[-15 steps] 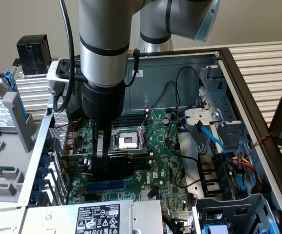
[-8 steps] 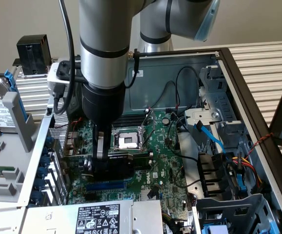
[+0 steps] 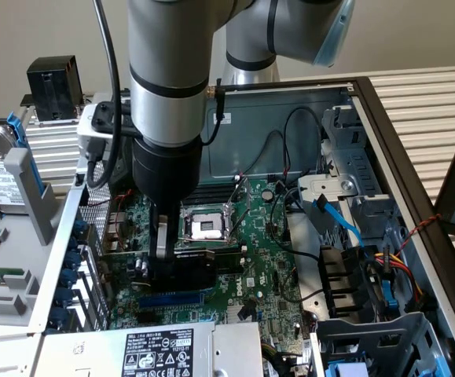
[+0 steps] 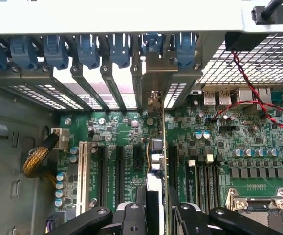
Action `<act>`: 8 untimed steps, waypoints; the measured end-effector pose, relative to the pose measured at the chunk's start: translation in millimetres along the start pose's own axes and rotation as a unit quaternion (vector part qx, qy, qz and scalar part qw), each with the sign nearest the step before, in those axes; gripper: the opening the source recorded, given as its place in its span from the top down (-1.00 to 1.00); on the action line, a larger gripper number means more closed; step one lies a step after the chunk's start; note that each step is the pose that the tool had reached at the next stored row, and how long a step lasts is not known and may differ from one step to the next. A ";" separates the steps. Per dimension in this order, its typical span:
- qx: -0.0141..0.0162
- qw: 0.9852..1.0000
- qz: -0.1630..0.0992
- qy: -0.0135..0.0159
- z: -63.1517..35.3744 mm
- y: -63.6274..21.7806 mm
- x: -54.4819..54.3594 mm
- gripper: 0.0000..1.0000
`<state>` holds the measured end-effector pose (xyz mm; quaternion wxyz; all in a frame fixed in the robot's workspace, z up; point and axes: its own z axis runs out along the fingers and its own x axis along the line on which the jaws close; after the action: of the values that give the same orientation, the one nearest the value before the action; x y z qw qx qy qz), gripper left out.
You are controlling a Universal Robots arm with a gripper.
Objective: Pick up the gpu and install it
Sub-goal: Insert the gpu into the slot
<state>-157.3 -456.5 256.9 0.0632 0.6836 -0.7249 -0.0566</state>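
Inside the open grey metal computer case [image 3: 306, 102], the end effector [image 3: 164, 263] clamps the small black-shrouded green gpu card [image 3: 197, 269] upright over the large green motherboard [image 3: 270, 271], at its expansion slots.

- The gpu [image 3: 192, 267] is a short card: a black rectangular shroud on a green board, with a metal bracket at one end.
- It stands upright on its edge, its long side parallel to the nearest side of the socket [image 3: 203, 228].
- It sits just beside the socket, on the socket's near side in the exterior view.
- Its bracket [image 4: 156, 81] end points to the exterior view's left of the socket.
- The claw [image 3: 162, 250] grips it from above, one finger on each face, nearer the bracket end.
- Its lower edge is down at board level; whether it is fully seated cannot be told.
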 end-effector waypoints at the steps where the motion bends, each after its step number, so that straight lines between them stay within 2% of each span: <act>1: 0.000 1.000 0.000 0.000 0.2 0.4 0.0 0.45; 8: 0.000 1.000 0.000 0.000 1.6 0.7 0.1 0.45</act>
<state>-158.3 -456.5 255.4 0.0634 0.6836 -0.7249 -0.0565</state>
